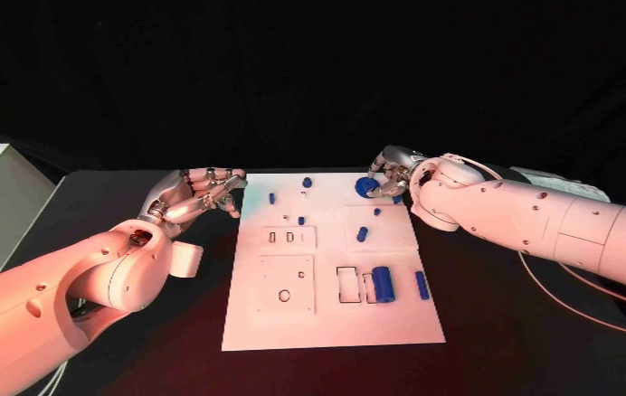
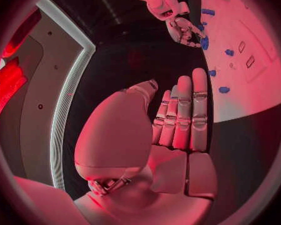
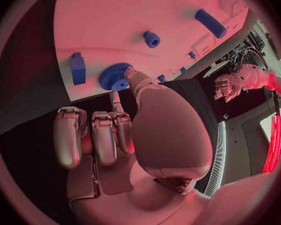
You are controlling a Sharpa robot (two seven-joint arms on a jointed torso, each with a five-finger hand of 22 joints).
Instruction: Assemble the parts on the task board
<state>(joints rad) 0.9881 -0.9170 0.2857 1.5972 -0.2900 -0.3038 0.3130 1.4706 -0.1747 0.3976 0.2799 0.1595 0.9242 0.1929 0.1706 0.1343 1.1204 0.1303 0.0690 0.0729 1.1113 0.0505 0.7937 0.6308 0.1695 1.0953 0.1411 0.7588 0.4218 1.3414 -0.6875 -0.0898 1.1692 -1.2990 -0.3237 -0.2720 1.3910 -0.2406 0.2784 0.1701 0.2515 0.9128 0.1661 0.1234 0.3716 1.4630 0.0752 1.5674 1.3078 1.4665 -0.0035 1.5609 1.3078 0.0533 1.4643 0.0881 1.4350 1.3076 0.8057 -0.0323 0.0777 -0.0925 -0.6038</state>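
Note:
The white task board lies in the middle of the black table. A blue gear sits at its far right corner. My right hand is at that corner; in the right wrist view its thumb and one finger meet on the rim of the blue gear, while the other fingers are curled in. My left hand hovers off the board's far left edge, its fingers straight and side by side, holding nothing.
Several blue parts lie on the board: a peg at the far edge, a small piece mid-board, a thick cylinder and a bar at the right. A block stands near the gear. A cable trails at the table's right.

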